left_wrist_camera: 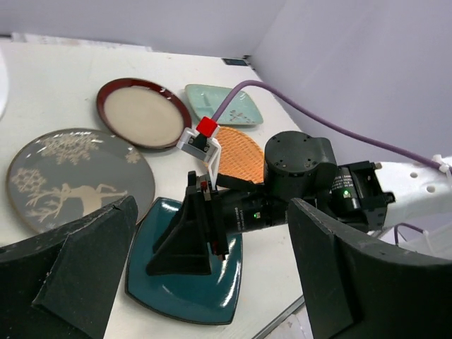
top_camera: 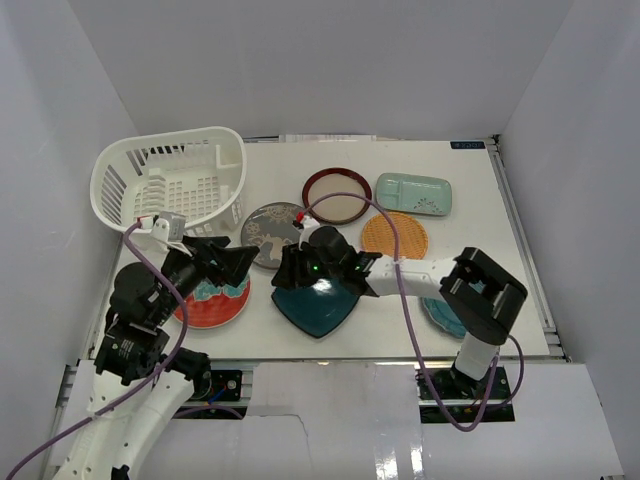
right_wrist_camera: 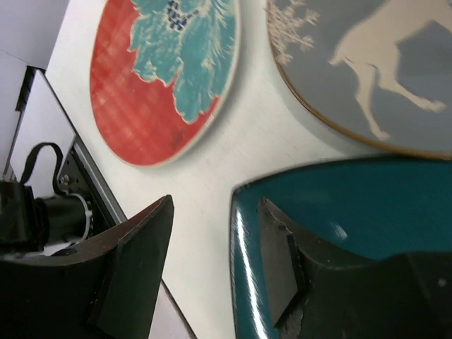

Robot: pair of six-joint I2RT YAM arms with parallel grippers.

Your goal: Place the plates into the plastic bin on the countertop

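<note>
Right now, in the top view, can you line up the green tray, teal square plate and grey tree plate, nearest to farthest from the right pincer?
1. Dark-teal square plate: under the right pincer.
2. Grey tree plate: just behind it.
3. Pale-green tray: far back on the right.

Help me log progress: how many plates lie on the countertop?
7. Red floral plate front left; grey tree-motif plate and dark-teal square plate centre; maroon-rimmed plate, pale-green tray and orange woven plate behind; teal scalloped plate mostly hidden under the right arm.
</note>
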